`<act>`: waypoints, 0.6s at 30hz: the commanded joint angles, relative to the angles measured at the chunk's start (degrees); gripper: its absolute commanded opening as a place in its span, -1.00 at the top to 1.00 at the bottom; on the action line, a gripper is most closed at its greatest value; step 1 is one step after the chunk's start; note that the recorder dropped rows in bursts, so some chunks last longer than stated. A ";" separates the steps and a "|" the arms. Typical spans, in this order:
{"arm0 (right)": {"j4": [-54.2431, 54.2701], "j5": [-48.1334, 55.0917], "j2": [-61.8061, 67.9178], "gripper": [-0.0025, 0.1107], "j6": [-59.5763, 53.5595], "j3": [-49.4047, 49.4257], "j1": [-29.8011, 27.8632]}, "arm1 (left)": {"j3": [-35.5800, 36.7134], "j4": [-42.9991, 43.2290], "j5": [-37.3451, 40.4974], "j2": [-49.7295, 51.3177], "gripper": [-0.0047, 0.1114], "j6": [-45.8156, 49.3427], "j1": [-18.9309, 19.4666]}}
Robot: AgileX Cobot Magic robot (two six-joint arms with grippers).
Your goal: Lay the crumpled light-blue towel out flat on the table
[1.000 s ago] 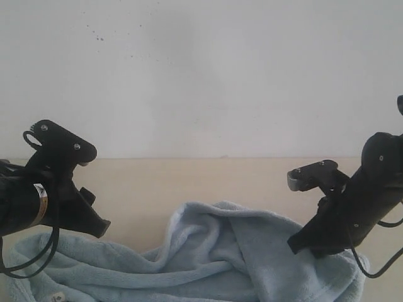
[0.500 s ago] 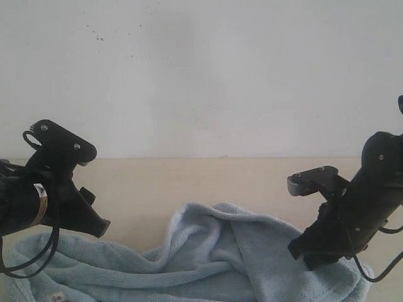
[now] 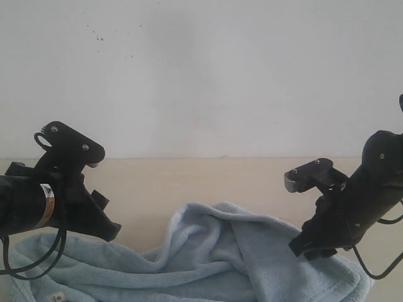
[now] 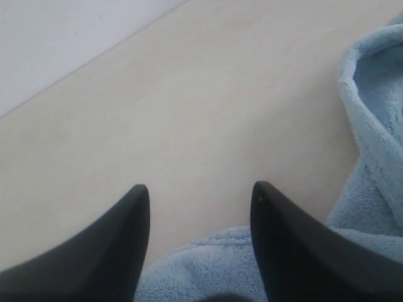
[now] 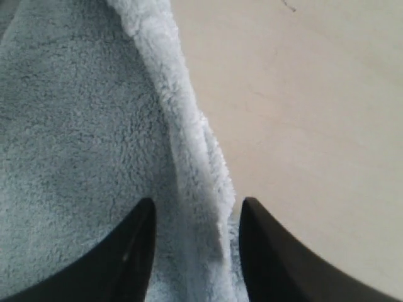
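Note:
The light-blue towel (image 3: pixel 214 258) lies crumpled at the near side of the table (image 3: pixel 189 179), with a raised fold in its middle and a small white tag (image 3: pixel 58 297) near its left corner. My left gripper (image 3: pixel 108 230) hangs open just above the towel's left part; in the left wrist view its jaws (image 4: pixel 200 189) stand apart over bare table (image 4: pixel 189 113), with a towel edge (image 4: pixel 208 267) below them. My right gripper (image 3: pixel 307 246) is low over the towel's right side. It is open (image 5: pixel 198 201), and the thick towel hem (image 5: pixel 195 163) runs between its unclamped fingers.
A white wall (image 3: pixel 201 75) rises behind the table's far edge. Bare beige tabletop (image 3: pixel 208 176) stretches between the two arms and beyond the towel. Black cables (image 3: pixel 31 264) hang from the left arm over the cloth.
The left arm has moved a little to the right and down. The right arm dipped and came back slightly, and the towel's right edge now lies a bit wider and lower.

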 commanded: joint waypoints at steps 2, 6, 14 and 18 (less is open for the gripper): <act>0.67 3.33 0.32 0.22 -0.19 -0.02 -0.10 | -0.34 0.03 -1.05 0.18 0.09 -0.74 0.06; 3.63 7.20 0.87 0.28 -0.02 -0.02 0.00 | -0.34 0.03 -1.05 0.18 0.09 -0.74 0.06; 3.94 7.58 -3.43 0.96 -1.17 -0.24 0.00 | -0.34 0.03 1.41 0.18 0.09 -0.74 0.06; 2.25 7.23 -8.33 0.96 -2.62 -0.24 0.00 | -0.34 0.03 5.27 0.18 0.10 -0.74 0.06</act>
